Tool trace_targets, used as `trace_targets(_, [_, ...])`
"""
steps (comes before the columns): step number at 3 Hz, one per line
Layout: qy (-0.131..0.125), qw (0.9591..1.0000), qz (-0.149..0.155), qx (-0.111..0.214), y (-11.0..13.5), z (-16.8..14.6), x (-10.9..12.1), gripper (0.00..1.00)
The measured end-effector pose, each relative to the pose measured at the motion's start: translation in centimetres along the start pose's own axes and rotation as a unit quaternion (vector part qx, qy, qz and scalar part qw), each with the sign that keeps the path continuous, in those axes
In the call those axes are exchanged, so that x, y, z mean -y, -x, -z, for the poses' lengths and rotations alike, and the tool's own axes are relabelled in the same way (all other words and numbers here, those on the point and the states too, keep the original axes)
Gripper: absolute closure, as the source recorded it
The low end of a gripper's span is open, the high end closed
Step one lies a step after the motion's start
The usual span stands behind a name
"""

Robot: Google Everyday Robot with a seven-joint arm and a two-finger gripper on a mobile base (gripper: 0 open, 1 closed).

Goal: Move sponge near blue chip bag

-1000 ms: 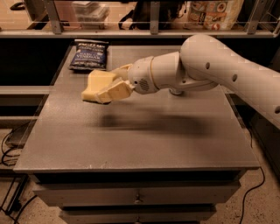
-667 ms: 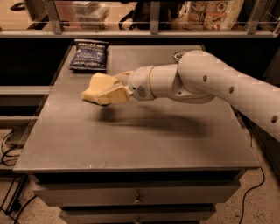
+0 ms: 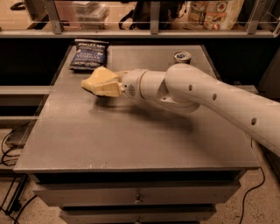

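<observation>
The pale yellow sponge (image 3: 98, 77) is held in my gripper (image 3: 101, 84), a little above the grey table (image 3: 131, 135). The cream-yellow fingers (image 3: 107, 89) are shut on the sponge. The blue chip bag (image 3: 89, 54) lies flat at the table's far left corner, just beyond the sponge, a short gap apart. My white arm reaches in from the right across the table's middle.
A silver-and-blue drink can (image 3: 182, 57) stands at the back right of the table, behind my arm. A shelf rail with bags and boxes (image 3: 210, 11) runs behind the table. Drawers (image 3: 138, 199) are below the front edge.
My gripper with the sponge has moved toward the far left, closer to the blue chip bag. The arm has stretched further across the table.
</observation>
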State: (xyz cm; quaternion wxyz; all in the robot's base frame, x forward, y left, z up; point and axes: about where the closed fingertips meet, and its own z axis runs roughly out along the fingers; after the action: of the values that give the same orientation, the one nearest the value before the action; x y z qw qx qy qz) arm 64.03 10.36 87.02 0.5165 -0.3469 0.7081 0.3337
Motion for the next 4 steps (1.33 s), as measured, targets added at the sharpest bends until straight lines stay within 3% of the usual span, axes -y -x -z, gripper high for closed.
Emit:
trace_targets(1, [-0.023, 0.9997, 0.000, 0.006, 0.7, -1.5, 1.7, 1.00])
trace_targets(2, [-0.036, 0.9992, 0.016, -0.008, 1.7, -2.8, 2.7, 0.83])
trace_targets(4, [-0.073, 0.9942, 0.051, -0.060, 2.3, -3.2, 6.3, 0.36])
